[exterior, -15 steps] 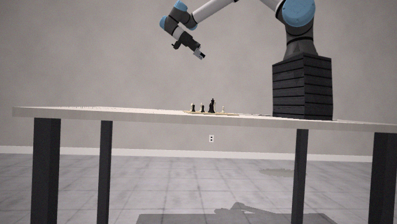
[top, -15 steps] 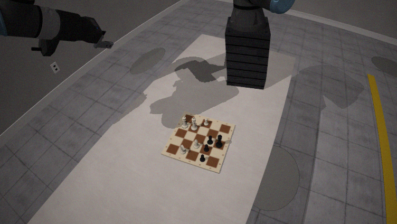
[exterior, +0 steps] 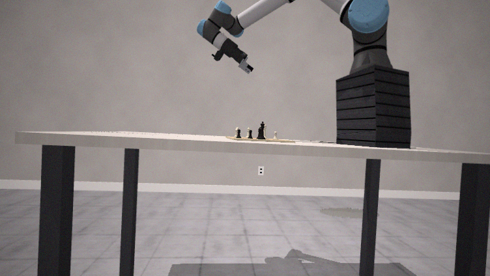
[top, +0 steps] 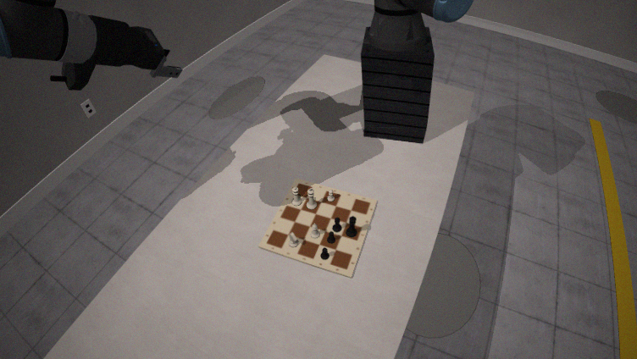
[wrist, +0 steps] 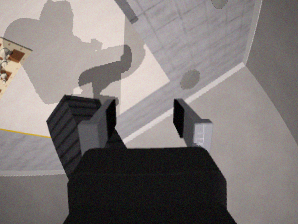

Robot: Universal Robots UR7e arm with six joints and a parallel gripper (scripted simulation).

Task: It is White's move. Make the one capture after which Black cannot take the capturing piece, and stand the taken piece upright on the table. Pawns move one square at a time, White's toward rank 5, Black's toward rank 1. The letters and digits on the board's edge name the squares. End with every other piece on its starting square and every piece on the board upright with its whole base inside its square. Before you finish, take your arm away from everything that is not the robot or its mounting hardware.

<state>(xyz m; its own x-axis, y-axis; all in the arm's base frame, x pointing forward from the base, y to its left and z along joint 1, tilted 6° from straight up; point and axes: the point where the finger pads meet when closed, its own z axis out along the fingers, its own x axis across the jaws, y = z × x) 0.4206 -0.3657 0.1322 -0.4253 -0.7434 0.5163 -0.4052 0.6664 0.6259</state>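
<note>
A small brown-and-cream chessboard [top: 318, 229] lies on the white table top. White pieces stand on it: two tall ones [top: 296, 196] [top: 311, 199] and a pawn [top: 330, 196] at the far edge, a small piece [top: 315, 230] near the middle and a knight [top: 292, 240] at the near left. Black pieces stand to the right: a tall one [top: 351, 227] and three pawns [top: 337, 224] [top: 330, 237] [top: 324, 253]. All stand upright. My gripper [top: 171, 71] is open and empty, high above the table and far to the board's left; it also shows in the exterior view [exterior: 248, 68] and in the wrist view [wrist: 148, 123]. The board shows at the wrist view's left edge [wrist: 9, 62].
The arm's black ribbed pedestal [top: 396, 85] stands on the table behind the board. The table's long edges run on both sides of the board. A yellow floor line [top: 617, 231] runs at the far right.
</note>
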